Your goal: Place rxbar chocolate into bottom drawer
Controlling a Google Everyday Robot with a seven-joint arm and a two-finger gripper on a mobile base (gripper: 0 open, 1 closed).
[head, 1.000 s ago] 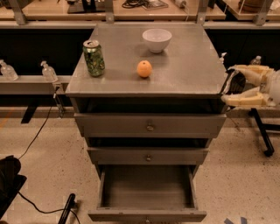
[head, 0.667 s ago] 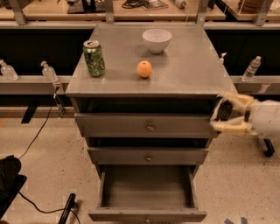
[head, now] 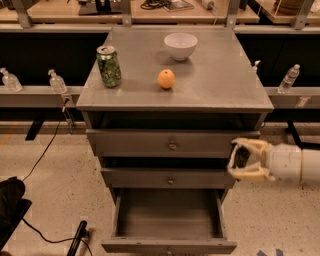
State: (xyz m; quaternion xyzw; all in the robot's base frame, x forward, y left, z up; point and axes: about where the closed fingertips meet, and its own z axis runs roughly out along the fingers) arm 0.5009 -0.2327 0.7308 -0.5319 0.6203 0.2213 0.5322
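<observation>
Robotics lab or workshop. Long wooden workbenches on metal legs across top of frame, gear and cables on them. Grey metal drawer cabinet at centre. Speckled hard floor, black cable at lower left. Plastic bottles on low ledge. Gripper at right, beside middle drawer, clasping dark rxbar chocolate.

The hand gripping the rxbar chocolate has dropped beside the middle drawer.

We see speckled beige floor, black cable trailing at left. Grey metal table at centre. Behind it, dark bench front, grey ledge carrying clear bottles, and above it wooden worktop. Gripper beside table's right edge.
</observation>
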